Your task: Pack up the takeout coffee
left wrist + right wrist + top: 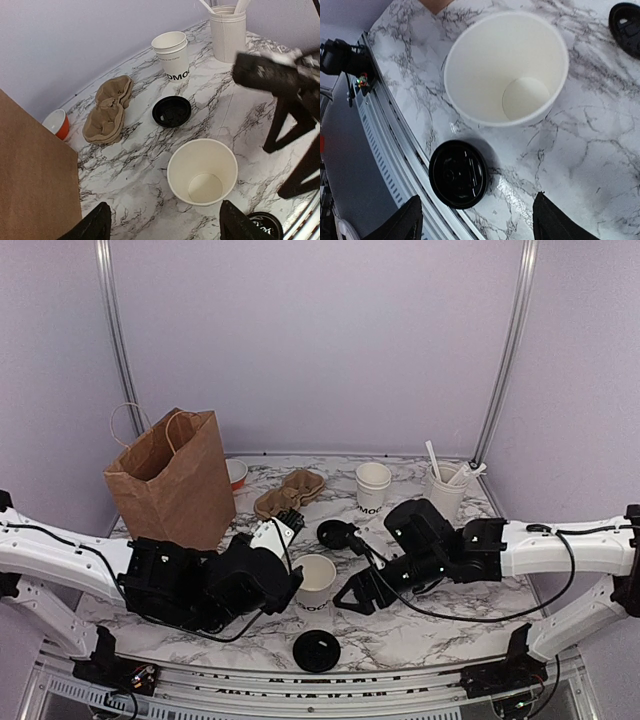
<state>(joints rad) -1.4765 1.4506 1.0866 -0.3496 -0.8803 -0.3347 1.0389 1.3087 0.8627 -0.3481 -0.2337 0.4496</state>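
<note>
Left wrist view shows the paper cup [202, 172] standing upright and lidless on the marble table [140, 165], just ahead of the left gripper [162, 227], whose fingers stand wide apart and hold nothing. From the other side, the right gripper [477, 222], equally wide and empty, faces the same cup. One black lid [458, 173] lies beside the cup near the table's front edge, and a second lid [171, 111] lies farther back.
</note>
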